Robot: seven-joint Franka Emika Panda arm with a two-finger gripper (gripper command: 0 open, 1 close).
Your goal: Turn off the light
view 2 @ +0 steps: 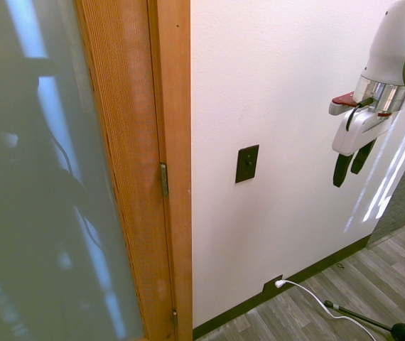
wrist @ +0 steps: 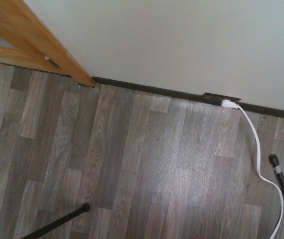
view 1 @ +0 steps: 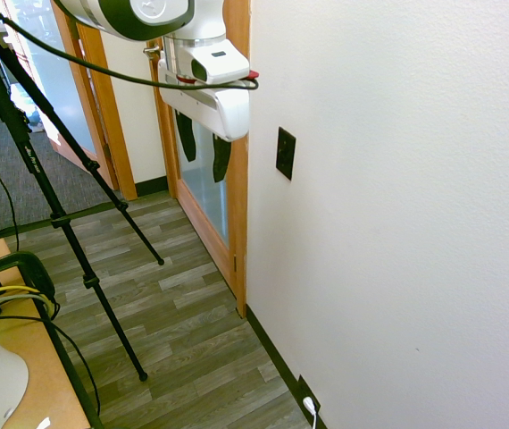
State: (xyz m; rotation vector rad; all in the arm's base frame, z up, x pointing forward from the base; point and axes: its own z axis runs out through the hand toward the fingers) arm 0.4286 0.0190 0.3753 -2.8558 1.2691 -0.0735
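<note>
The white two-finger gripper (view 1: 203,147) hangs in the air with its black fingers (view 1: 186,136) pointing down at the floor, spread apart with a clear gap between them and grasping nothing. It is level with the small black rectangular switch plate (view 1: 285,153), which sits upright on the white painted wall (view 1: 397,179), and it hangs out from the wall, apart from the plate; in the second exterior view the plate (view 2: 246,163) lies to the left of the gripper (view 2: 352,163) with bare wall between them. Beside the plate on its other side runs the orange-brown wooden door frame (view 2: 170,142), which holds a frosted glass panel (view 2: 39,177) and a small metal hinge (view 2: 164,180). Low on the wall, a dark baseboard (wrist: 147,90) runs along the floor, and in it sits a black outlet plate (wrist: 220,97) with a white plug (wrist: 229,104) whose white cord (wrist: 257,149) trails across the grey wood-look plank floor (wrist: 132,159). Farther off, past the door, the floor gives way to grey carpet (view 1: 4,179). No brand names or legible writing show on the gripper, plate or wall.
</note>
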